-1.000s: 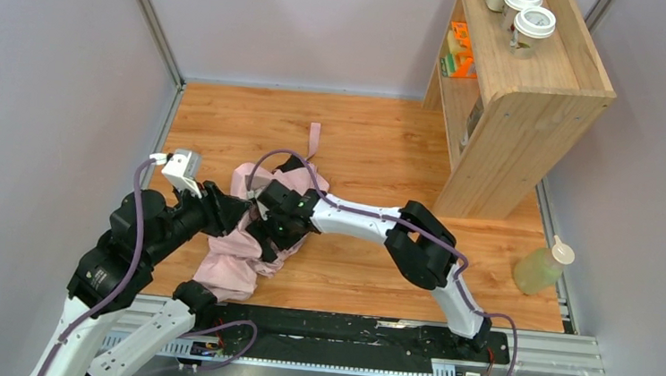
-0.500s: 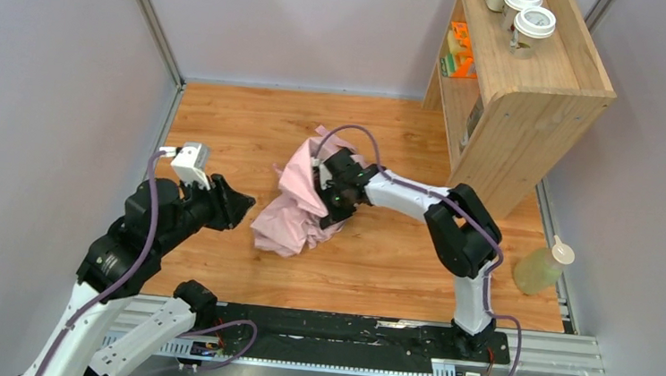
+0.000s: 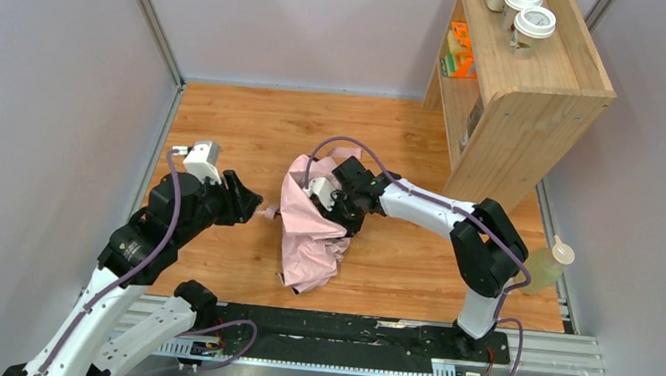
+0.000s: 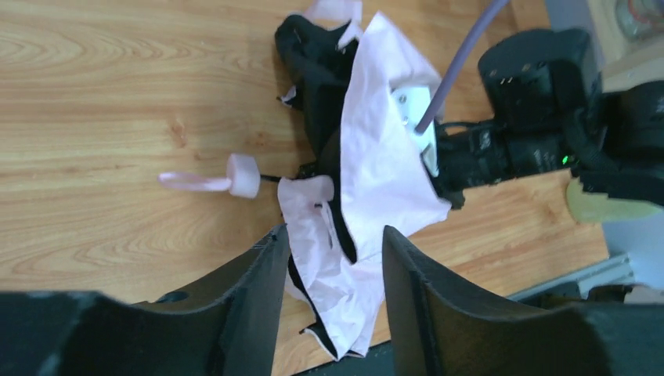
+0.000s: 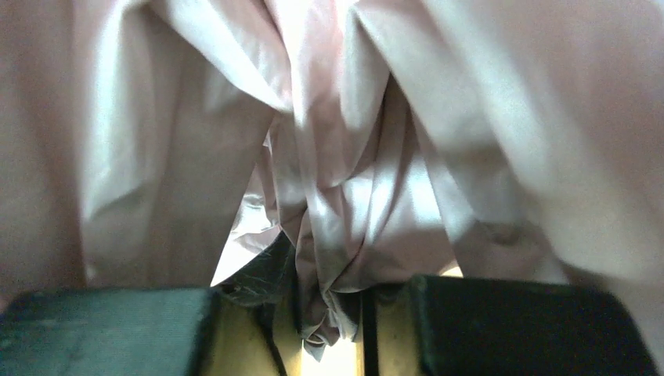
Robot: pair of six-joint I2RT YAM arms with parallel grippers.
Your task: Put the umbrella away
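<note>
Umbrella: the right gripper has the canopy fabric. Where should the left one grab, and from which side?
Grip the small pink handle, coming in from the left. It juts out of the crumpled canopy toward the open left gripper, clear of fabric, and looks solid and stubby. The wrist loop beyond it is limp.

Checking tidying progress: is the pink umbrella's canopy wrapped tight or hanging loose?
Loose. The umbrella hangs in crumpled folds, with its black lining showing and a bunch of fabric pinched in the right claw.

white links (image 3: 418, 204), black joints (image 3: 486, 254), purple cables (image 3: 342, 138)
</note>
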